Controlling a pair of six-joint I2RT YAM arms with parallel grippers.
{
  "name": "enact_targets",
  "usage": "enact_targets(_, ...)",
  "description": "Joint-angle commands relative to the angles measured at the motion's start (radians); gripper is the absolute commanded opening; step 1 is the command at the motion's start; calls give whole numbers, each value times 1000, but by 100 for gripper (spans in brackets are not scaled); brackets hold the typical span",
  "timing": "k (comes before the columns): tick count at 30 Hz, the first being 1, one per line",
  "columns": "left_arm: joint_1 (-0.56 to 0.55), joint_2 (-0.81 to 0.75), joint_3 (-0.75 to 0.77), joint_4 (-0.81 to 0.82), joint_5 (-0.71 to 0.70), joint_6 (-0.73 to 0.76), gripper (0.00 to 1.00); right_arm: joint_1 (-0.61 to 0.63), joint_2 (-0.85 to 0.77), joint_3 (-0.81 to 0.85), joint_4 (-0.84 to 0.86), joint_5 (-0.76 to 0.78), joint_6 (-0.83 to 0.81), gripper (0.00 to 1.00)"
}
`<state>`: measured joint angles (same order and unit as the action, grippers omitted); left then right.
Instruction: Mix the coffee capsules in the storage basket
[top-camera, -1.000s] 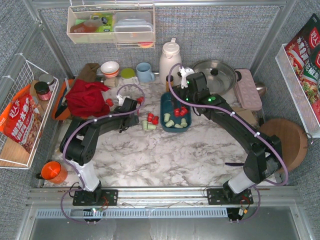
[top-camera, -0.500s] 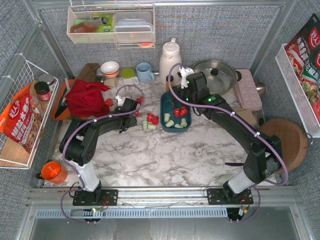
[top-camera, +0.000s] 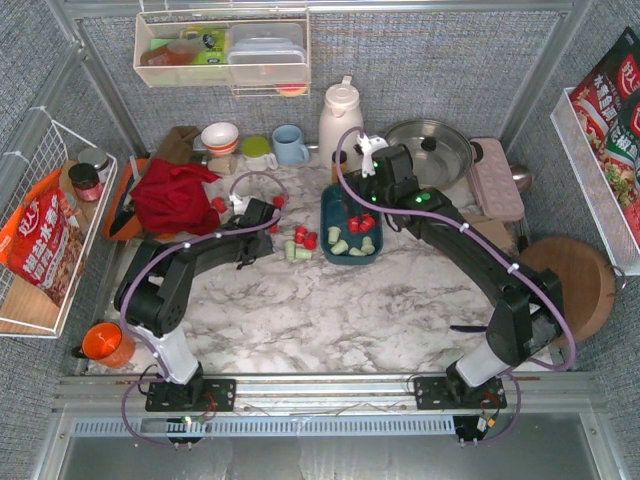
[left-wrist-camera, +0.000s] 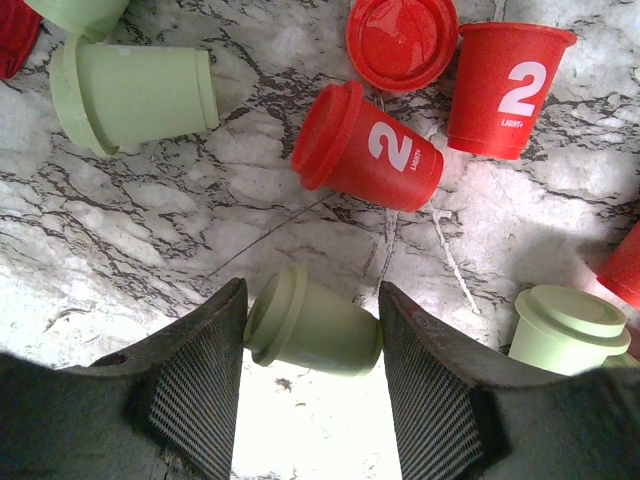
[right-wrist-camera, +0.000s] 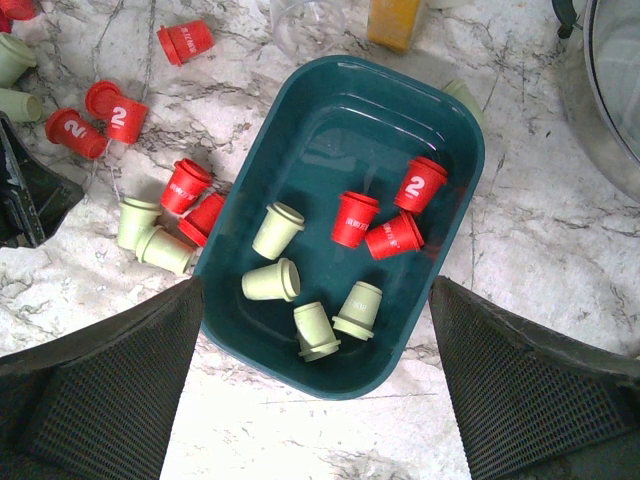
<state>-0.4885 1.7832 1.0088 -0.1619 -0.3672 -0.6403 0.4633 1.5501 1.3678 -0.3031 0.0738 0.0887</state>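
On the marble table (top-camera: 330, 310) the dark teal storage basket (right-wrist-camera: 440, 130) lies with its long side running away from the arms. Inside the basket are seven coffee capsules (right-wrist-camera: 355, 218). Three red ones sit close together toward its right side, and four mint-green ones lie toward its near left part, most of them tipped over. Directly above the basket hangs the right gripper (right-wrist-camera: 315, 290), its two fingers (right-wrist-camera: 110, 380) spread wide, holding nothing. Just outside the basket's left wall, two red capsules and two mint ones sit in a tight cluster. Further left of the basket lie more loose ones, among them red capsules printed with a white 2 (left-wrist-camera: 370, 150). Left of the basket, in that scatter, the left gripper (left-wrist-camera: 312, 295) is low over the tabletop. Its jaws are closed in on a mint-green capsule (left-wrist-camera: 315, 328) lying on its side, the capsule's rim against one finger and its base against the other. Behind the basket stand a white thermos jug (top-camera: 340, 115) and a steel pan (top-camera: 435, 150). Behind and to the basket's left is a light-blue mug (top-camera: 290, 145), and well to its left lies a red cloth (top-camera: 175, 195)
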Motion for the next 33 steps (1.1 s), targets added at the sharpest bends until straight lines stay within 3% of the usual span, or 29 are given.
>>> enact_targets(1, -2, -23, -5, 8, -23, -12, 42, -1, 5, 13, 16, -3, -6, 99)
enact_targets(11, -117, -139, 75, 96, -15, 22, 42, -3, -12, -8, 44, 57, -2, 99)
enact_targets(17, -250, -88, 166, 277, 9, 78, 43, -8, -91, -86, 135, 166, 13, 99)
enact_targets(23, -303, 3, 179, 466, 135, 55, 49, -34, -179, -191, 255, 234, 51, 99)
enact_targets(25, -305, 29, 185, 485, 160, 44, 56, -42, -194, -206, 271, 232, 65, 99)
enact_targets(31, -305, -12, 145, 476, 93, 31, 96, -53, -188, -206, 270, 205, 73, 99)
enact_targets(33, -304, -57, 114, 475, 62, 33, 99, -55, -177, -199, 264, 181, 74, 99)
